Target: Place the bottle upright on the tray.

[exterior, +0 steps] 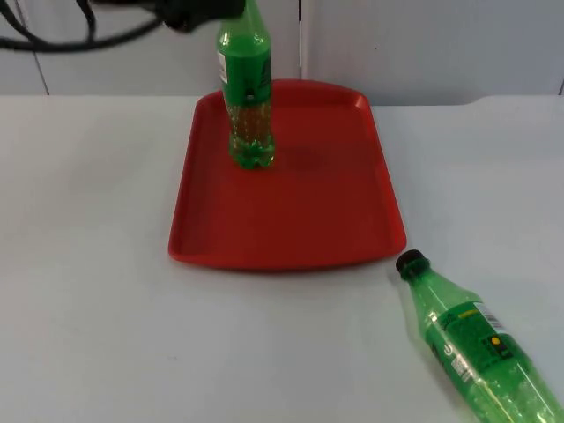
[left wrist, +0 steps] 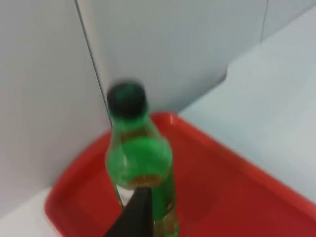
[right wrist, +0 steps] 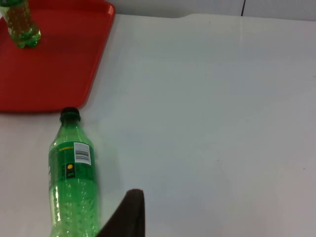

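Observation:
A green bottle [exterior: 247,97] with a white label stands upright on the far left part of the red tray [exterior: 300,220]. My left gripper [exterior: 201,12] hangs by the bottle's neck, against the partition wall. In the left wrist view the bottle [left wrist: 140,163] and its dark cap stand free, a little ahead of the gripper [left wrist: 136,217], on the tray [left wrist: 232,187]. A second green bottle [exterior: 476,348] with a black cap lies on its side on the table, off the tray's near right corner. My right gripper [right wrist: 127,217] waits well above the table, away from this lying bottle [right wrist: 71,182].
The white table [exterior: 88,264] spreads on both sides of the tray. The grey partition wall [exterior: 423,44] stands right behind the tray's far rim. The right wrist view takes in the tray's edge [right wrist: 94,74] and the upright bottle's base [right wrist: 19,27].

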Controlling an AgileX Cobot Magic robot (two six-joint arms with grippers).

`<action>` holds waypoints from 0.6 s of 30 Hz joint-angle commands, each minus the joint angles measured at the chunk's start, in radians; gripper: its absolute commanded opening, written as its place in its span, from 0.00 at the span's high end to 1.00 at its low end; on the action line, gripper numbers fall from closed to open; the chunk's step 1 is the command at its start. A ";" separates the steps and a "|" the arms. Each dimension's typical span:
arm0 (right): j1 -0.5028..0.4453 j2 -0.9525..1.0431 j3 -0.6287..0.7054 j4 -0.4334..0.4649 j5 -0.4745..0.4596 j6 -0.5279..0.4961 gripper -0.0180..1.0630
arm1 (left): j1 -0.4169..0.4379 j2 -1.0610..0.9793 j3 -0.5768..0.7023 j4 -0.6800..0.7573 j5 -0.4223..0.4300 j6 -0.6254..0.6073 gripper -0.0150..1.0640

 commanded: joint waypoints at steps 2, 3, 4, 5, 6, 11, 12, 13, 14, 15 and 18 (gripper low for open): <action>-0.008 -0.002 0.002 -0.001 -0.006 -0.009 0.01 | 0.000 -0.083 0.015 0.096 0.004 -0.099 0.01; -0.008 -0.002 0.002 -0.001 -0.006 -0.009 0.01 | 0.000 -0.122 0.022 0.137 0.004 -0.142 0.01; -0.008 -0.002 0.002 -0.001 -0.006 -0.009 0.01 | 0.000 -0.151 0.030 0.153 0.004 -0.169 0.01; -0.008 -0.002 0.002 -0.001 -0.006 -0.009 0.01 | 0.000 -0.179 0.039 0.172 0.004 -0.193 0.01; -0.008 -0.002 0.002 -0.001 -0.006 -0.009 0.01 | 0.000 -0.202 0.046 0.184 0.004 -0.224 0.01; -0.008 -0.002 0.002 -0.001 -0.006 -0.009 0.01 | 0.000 -0.294 0.069 0.184 0.002 -0.341 0.01; -0.008 -0.002 0.002 -0.001 -0.006 -0.009 0.01 | 0.000 -0.294 0.069 0.184 0.002 -0.341 0.01; -0.008 -0.002 0.002 -0.001 -0.006 -0.009 0.01 | 0.000 -0.319 0.076 0.184 0.002 -0.348 0.01; -0.008 -0.002 0.002 -0.001 -0.006 -0.009 0.01 | 0.000 -0.343 0.086 0.184 0.004 -0.348 0.01; -0.008 -0.002 0.002 -0.001 -0.006 -0.009 0.01 | 0.000 -0.369 0.098 0.184 0.009 -0.348 0.01; -0.008 -0.002 0.002 -0.001 -0.006 -0.009 0.01 | 0.000 -0.421 0.128 0.184 0.038 -0.348 0.01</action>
